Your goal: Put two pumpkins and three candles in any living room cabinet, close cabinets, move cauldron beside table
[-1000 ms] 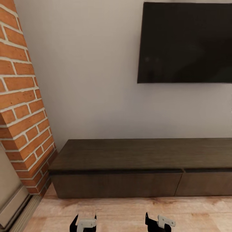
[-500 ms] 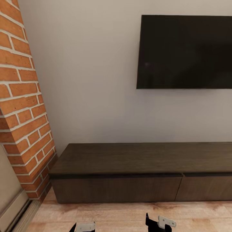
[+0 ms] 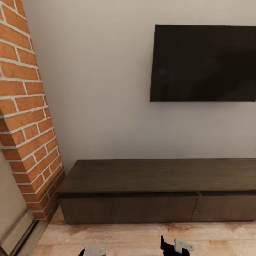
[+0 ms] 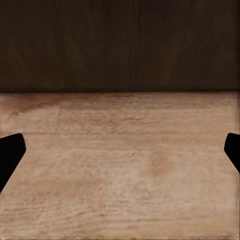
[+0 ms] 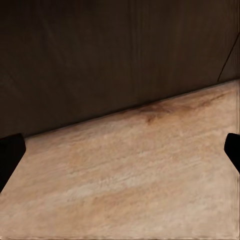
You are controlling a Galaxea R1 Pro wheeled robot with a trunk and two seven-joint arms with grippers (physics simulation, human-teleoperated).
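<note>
So the robot faces a plain grey wall (image 3: 103, 89), with a brick fireplace column (image 3: 25, 117) running down the left side of the head view. A big black TV (image 3: 204, 63) hangs on the wall up to the right. Below it sits the cabinet (image 3: 156, 190), the long low dark wood console, standing on the light plank floor (image 3: 142, 236) against the wall, its left end close to the bricks. Its flat top is bare and both visible drawer fronts look flush and closed, with a thin seam between them right of centre.

Down at the bottom edge of the head view the left hand (image 3: 94, 251) and the right hand (image 3: 175, 246) just poke in, low over the floor in front of the cabinet. In both wrist views the dark fingertips sit way out at the edges, so the left hand (image 4: 120, 155) and the right hand (image 5: 120, 155) are spread wide apart with nothing between them, just floor and the cabinet front beyond.
</note>
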